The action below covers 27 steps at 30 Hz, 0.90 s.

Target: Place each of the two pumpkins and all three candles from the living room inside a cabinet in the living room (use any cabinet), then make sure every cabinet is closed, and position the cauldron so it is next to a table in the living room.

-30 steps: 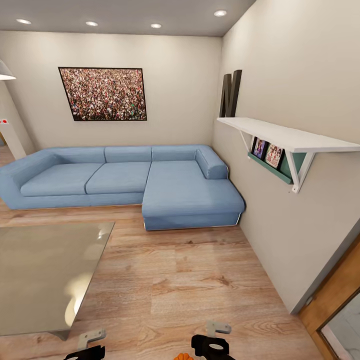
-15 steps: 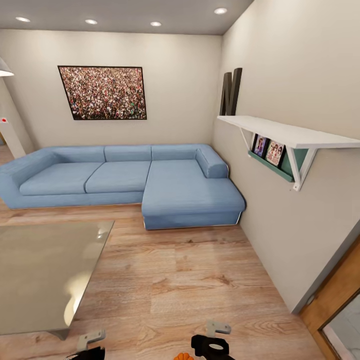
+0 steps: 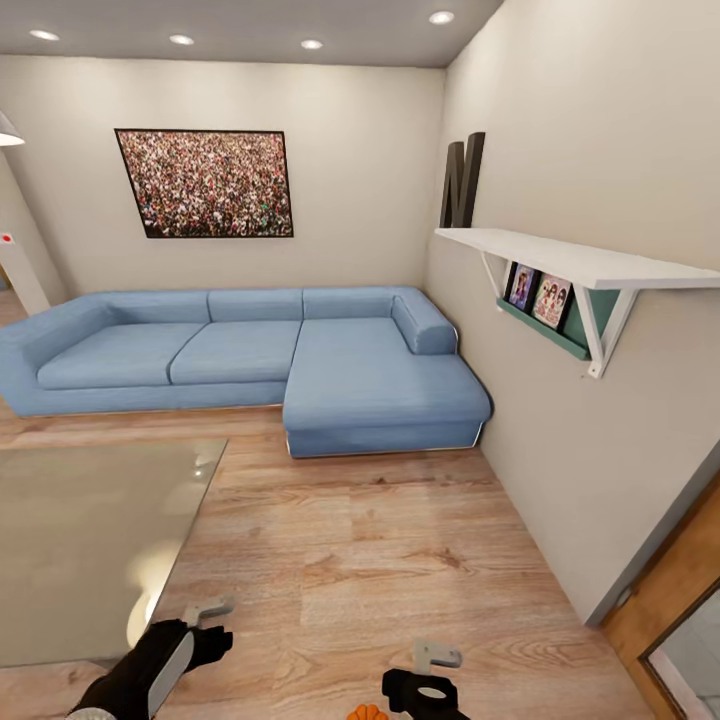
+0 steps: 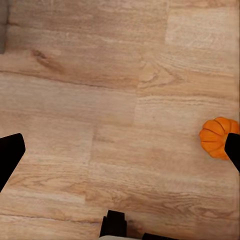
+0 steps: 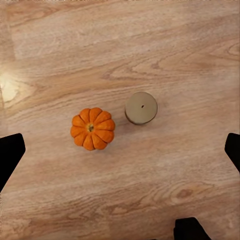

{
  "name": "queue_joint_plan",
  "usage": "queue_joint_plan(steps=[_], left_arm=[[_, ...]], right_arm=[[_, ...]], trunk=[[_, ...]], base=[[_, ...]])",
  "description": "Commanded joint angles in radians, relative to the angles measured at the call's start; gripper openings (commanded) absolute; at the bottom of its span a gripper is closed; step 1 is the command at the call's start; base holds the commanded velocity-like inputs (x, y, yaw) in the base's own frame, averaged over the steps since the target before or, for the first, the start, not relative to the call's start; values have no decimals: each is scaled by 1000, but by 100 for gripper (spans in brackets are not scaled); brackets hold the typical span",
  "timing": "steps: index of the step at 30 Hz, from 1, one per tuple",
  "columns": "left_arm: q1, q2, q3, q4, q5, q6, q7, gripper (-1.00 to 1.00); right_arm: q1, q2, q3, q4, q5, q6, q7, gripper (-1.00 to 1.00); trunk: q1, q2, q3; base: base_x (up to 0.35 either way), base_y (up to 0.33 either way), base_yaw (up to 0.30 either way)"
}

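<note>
The right wrist view looks straight down on a pale wood plank floor (image 5: 165,45) where a small bright orange ribbed pumpkin (image 5: 93,128) stands just beside a short grey-beige cylindrical candle (image 5: 141,107), the two near but apart; the right gripper (image 5: 120,152) hangs above them with its dark fingertips (image 5: 10,152) spread wide at the picture's edges, holding nothing. The left wrist view shows the same floor with the pumpkin at one edge, partly behind a finger of the left gripper (image 4: 120,155), which is likewise spread apart and empty. The head view adds the room: a low grey glossy table (image 3: 90,540) at the left, the left arm reaching over the floor by its near corner, a light blue L-shaped sofa (image 3: 250,360) against the far wall under a framed crowd picture (image 3: 205,185), and a white wall shelf (image 3: 580,262) at the right with small framed photos (image 3: 536,295) on a green ledge beneath it. There only a sliver of the pumpkin shows at the bottom edge, beside the right gripper.
</note>
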Motion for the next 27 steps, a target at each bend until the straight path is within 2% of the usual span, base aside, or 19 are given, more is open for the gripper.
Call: queue_joint_plan(steps=[1, 5, 13, 15, 17, 20, 22, 24, 26, 27], left_arm=[[0, 0, 0, -10, 0, 11, 0, 100], [0, -7, 1, -44, 0, 49, 0, 100], [0, -23, -1, -56, 0, 62, -1, 100], [0, -31, -1, -57, -1, 67, -1, 100], [0, -35, -1, -57, -1, 70, -1, 100], [0, -38, 0, -57, -2, 83, -1, 100], [0, -39, 0, -58, -1, 88, -1, 100], [0, -40, -1, -58, -2, 95, -1, 100], [0, -40, -1, -58, -2, 97, -1, 100], [0, -40, -1, -58, -2, 100, -1, 100]], right_arm=[[0, 0, 1, -1, 0, 1, -1, 100], [0, 1, 2, -4, 0, 1, -1, 100], [0, -3, -9, 2, -10, 20, -5, 100], [-7, -1, -17, 2, -11, 66, -8, 100], [-28, -1, -25, -1, -11, 147, -20, 100], [-118, 1, -71, -5, -12, 314, -69, 100], [-141, 1, -100, -5, -12, 343, -82, 100], [-169, -2, -165, 0, -11, 375, -97, 100], [-176, -4, -194, 3, -11, 382, -101, 100], [-183, -11, -223, 6, -9, 390, -104, 100]], trunk=[[0, 0, 0], [0, 0, 0], [31, -56, -25], [38, -70, -31], [46, -84, -38], [58, -105, -47], [65, -119, -53], [73, -133, -60], [81, -147, -66], [84, -154, -69]], base=[[0, 0, 0], [0, 0, 0], [0, 0, 0], [0, 0, 0], [0, 0, 0], [0, 0, 0], [0, 0, 0], [0, 0, 0], [0, 0, 0], [0, 0, 0]])
